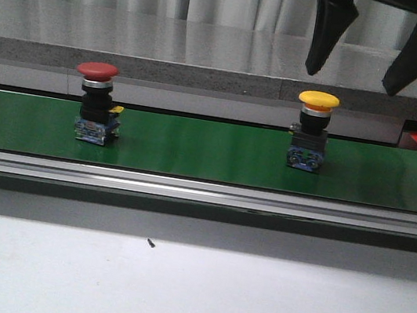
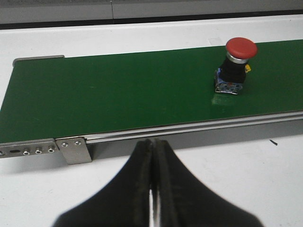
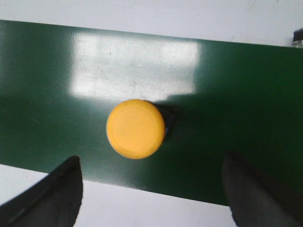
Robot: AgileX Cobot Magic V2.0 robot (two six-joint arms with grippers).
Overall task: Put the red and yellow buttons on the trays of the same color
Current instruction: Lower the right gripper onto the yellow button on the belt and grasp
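Green belt (image 1: 209, 150) carries both buttons upright, well apart. Right gripper (image 1: 374, 52) hangs spread wide above the yellow button (image 1: 313, 129), which sits below and slightly left of it. Left gripper (image 2: 152, 189), pressed together, sits off the belt, away from the red button (image 1: 95, 102).

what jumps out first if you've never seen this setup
Two mushroom-head buttons stand upright on the green conveyor belt: the red button toward the left, the yellow button toward the right. The right gripper hangs open above the yellow one, slightly to its right. The left gripper, seen only in its wrist view, is shut and well short of the red button.
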